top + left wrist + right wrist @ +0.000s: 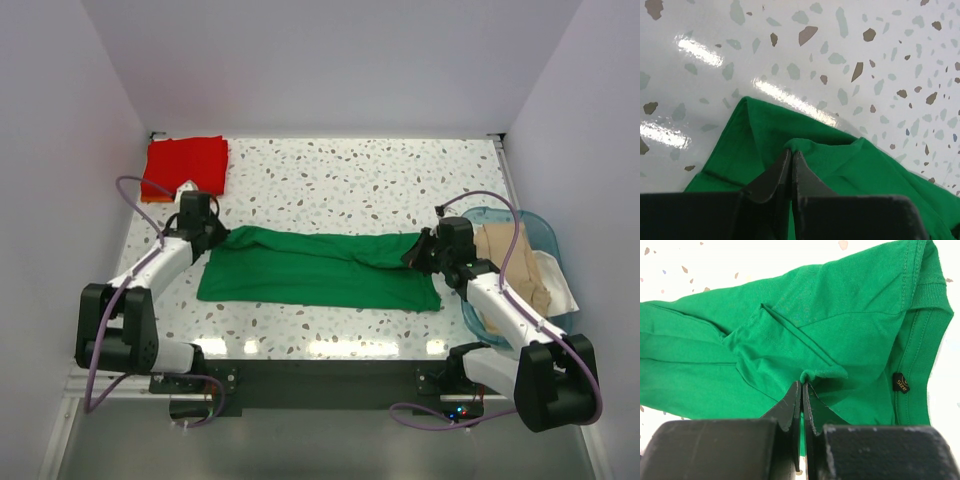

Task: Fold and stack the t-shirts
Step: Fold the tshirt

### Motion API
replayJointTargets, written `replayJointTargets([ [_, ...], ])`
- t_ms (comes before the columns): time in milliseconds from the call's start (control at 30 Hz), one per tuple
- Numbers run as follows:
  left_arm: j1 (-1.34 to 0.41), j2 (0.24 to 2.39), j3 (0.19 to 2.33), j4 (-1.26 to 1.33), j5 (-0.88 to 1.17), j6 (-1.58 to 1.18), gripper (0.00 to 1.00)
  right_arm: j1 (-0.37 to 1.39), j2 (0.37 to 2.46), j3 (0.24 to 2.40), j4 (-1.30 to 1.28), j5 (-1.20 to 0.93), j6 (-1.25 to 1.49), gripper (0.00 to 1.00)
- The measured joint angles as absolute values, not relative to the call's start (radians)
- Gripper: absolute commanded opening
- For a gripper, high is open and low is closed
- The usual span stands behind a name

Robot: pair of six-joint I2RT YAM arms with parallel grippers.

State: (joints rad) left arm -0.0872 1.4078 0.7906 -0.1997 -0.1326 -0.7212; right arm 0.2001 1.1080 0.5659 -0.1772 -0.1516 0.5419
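A bright green t-shirt (320, 268) lies stretched lengthwise across the middle of the table, folded into a long strip. My left gripper (218, 238) is shut on its far left corner; the wrist view shows the pinched fold (805, 150) at the fingertips. My right gripper (420, 250) is shut a little way in from its right edge, near the collar and size label (901, 383), with a fold of cloth (822, 374) in the jaws. A folded red t-shirt (185, 166) lies at the back left, on an orange one (152, 198). Beige (510, 262) and white (556, 285) t-shirts lie in the basket.
A translucent blue plastic basket (540, 226) stands at the right edge of the table, beside my right arm. White walls close in the table at left, back and right. The speckled tabletop (350, 180) shows behind the green shirt.
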Motion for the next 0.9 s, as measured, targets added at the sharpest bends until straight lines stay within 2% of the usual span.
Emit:
replayJointTargets([
  [200,-0.087,1.317,0.667,-0.170,-0.130,-0.725,0.20,0.200,1.108,0.565,-0.173,-0.154,0.542,0.00],
  [400,-0.086,1.231,0.532,-0.136,-0.134,-0.752,0.24,0.200,1.108,0.564,-0.171,-0.154,0.542,0.00],
  [500,-0.085,1.209,0.492,-0.117,-0.134,-0.769,0.31,0.200,1.108,0.563,-0.171,-0.154,0.542,0.00],
  [667,-0.078,1.177,0.483,-0.098,-0.135,-0.781,0.42,0.200,1.108,0.562,-0.171,-0.154,0.542,0.00],
  [900,-0.068,1.212,0.612,-0.125,-0.180,-0.785,0.45,0.200,1.108,0.562,-0.171,-0.159,0.542,0.00],
])
